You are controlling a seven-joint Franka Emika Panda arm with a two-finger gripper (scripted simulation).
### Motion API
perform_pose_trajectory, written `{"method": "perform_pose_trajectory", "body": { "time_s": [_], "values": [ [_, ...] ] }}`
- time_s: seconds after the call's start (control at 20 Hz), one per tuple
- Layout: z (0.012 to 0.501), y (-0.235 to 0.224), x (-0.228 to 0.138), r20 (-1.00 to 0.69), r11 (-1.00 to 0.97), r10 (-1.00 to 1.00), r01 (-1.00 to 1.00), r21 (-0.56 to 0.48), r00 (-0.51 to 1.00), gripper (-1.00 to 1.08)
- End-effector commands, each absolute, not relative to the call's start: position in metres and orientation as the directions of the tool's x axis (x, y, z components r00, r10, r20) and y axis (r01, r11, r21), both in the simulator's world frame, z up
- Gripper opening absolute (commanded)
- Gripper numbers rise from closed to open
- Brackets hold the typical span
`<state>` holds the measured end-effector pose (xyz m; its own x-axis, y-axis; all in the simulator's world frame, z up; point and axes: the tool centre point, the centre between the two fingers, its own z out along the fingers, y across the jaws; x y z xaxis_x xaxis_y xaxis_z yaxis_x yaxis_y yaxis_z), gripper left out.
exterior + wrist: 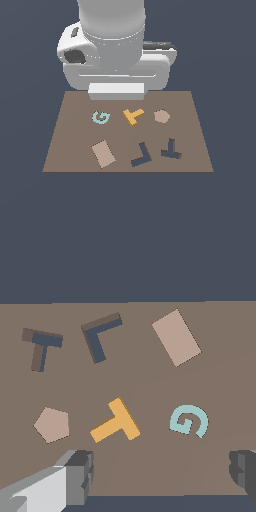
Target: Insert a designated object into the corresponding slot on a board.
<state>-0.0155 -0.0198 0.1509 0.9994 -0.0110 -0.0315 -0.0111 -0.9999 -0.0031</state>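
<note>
The orange T-shaped block (133, 116) lies flat on the brown board (75, 130), in its far half near the middle. The dark navy T-shaped slot (171, 150) is in the near half, towards the exterior view's right. In the wrist view the block (116, 423) lies apart from the slot (42, 346) on the board (150, 386). My gripper (160, 476) is open and empty above the board's far edge, with one finger (75, 471) close to the block and the other far apart. In the exterior view the arm's body (116, 60) hides the fingers.
A teal G-shaped piece (101, 117) (188, 420) and a tan polygon piece (161, 116) (51, 424) flank the block. A tan rectangular tile (103, 153) (176, 337) and a dark L-shaped recess (142, 155) (100, 336) lie in the near half.
</note>
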Motion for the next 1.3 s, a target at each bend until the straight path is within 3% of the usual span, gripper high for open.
{"method": "perform_pose_trajectory", "body": {
  "time_s": [0.0, 0.5, 1.25],
  "values": [
    [0.151, -0.02, -0.015, -0.032, -1.0, -0.011, -0.011, -0.003, 0.999, 1.0],
    [0.135, -0.012, -0.017, -0.026, -0.997, 0.074, 0.073, -0.004, 0.997, 1.0],
    [0.067, 0.018, -0.028, -0.004, -0.906, 0.424, 0.424, -0.003, 0.906, 1.0]
  ]
}}
